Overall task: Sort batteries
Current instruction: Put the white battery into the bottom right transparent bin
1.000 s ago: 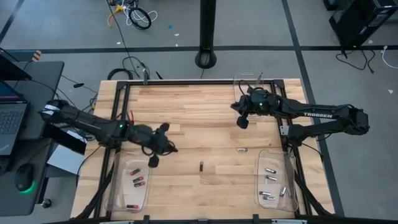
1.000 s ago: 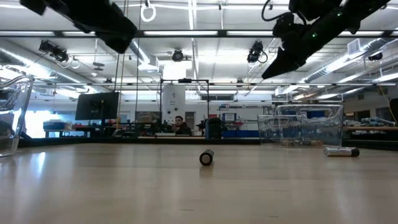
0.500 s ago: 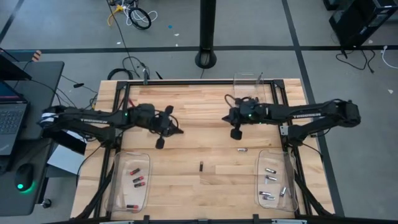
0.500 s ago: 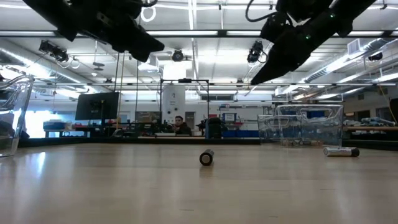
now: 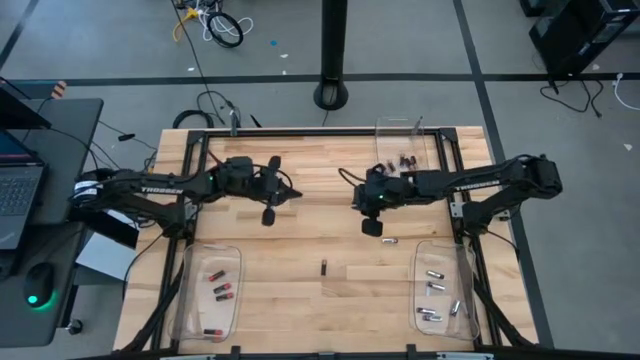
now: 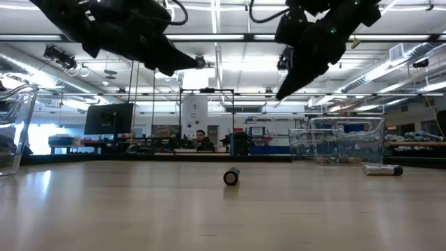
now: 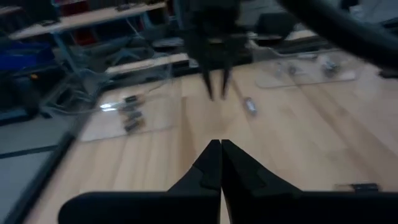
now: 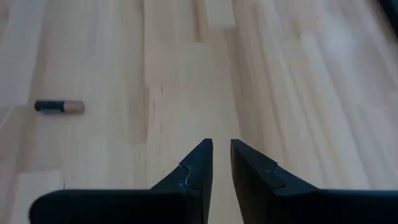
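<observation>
**Two loose cells left on the boards**

High view: left gripper (image 5: 268, 214) closed and empty; right gripper (image 5: 371, 227) slightly parted, empty, near the silvery battery (image 5: 390, 241); black battery (image 5: 324, 267) mid-table, well apart.

Low view: both cells lie flat; likely light, hard, smooth, prone to roll.

Right wrist view: black-and-copper battery (image 8: 59, 107); pinch across its middle.

Two dark jointed arms carry white lettering along their links, each ending in a black two-fingered pincer with tapered tips.
</observation>
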`<state>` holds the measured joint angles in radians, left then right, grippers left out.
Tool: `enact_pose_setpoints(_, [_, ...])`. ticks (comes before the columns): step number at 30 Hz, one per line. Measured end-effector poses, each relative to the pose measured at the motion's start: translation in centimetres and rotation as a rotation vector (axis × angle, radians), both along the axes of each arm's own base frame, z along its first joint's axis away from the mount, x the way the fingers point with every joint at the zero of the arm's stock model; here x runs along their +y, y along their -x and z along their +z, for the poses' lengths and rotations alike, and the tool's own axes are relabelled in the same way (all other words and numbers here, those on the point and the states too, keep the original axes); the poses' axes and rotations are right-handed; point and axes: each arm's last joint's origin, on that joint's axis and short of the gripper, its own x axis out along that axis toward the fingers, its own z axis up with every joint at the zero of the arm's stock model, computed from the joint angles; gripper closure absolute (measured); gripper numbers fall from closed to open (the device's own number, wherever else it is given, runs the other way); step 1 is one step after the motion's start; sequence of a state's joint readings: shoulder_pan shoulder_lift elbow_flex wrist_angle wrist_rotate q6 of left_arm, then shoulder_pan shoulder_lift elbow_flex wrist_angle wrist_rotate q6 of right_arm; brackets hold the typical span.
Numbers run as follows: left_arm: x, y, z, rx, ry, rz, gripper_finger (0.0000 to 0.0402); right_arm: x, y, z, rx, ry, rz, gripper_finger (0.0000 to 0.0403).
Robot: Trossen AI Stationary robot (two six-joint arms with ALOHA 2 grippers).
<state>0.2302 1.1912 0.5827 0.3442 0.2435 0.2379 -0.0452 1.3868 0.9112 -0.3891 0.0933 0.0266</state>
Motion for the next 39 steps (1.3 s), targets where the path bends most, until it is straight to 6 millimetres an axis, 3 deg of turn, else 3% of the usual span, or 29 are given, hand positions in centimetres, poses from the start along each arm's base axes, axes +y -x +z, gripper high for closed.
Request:
enact_pose_setpoints(7, [0.5,-0.2,-0.4,0.016,-0.021,0.050,0.0392,0.3,-0.1,-2.1,0.146,-0.064,-0.002,0.0327])
enact_pose_setpoints(14, [0.5,-0.3,-0.5,0.020,-0.022,0.057,0.0391,0.2,-0.6,-4.4,0.259,-0.094,-0.045,0.0290])
enact_pose_setpoints(18, [0.5,-0.3,-0.6,0.027,-0.020,0.058,0.0391,0.4,0.3,-5.8,0.427,-0.105,-0.065,0.0258])
enact_pose_setpoints(24, [0.5,-0.3,-0.6,0.025,-0.021,0.059,0.0391,2.0,2.2,-6.1,0.615,-0.122,-0.072,0.0213])
enact_pose_setpoints(31, [0.5,-0.3,-0.6,0.024,-0.018,0.060,0.0391,4.8,2.9,-6.5,0.644,-0.116,0.030,0.0190])
enact_pose_setpoints(39, [0.5,-0.3,-0.6,0.023,-0.018,0.060,0.0391,5.5,2.4,-6.7,0.590,-0.109,0.059,0.0206])
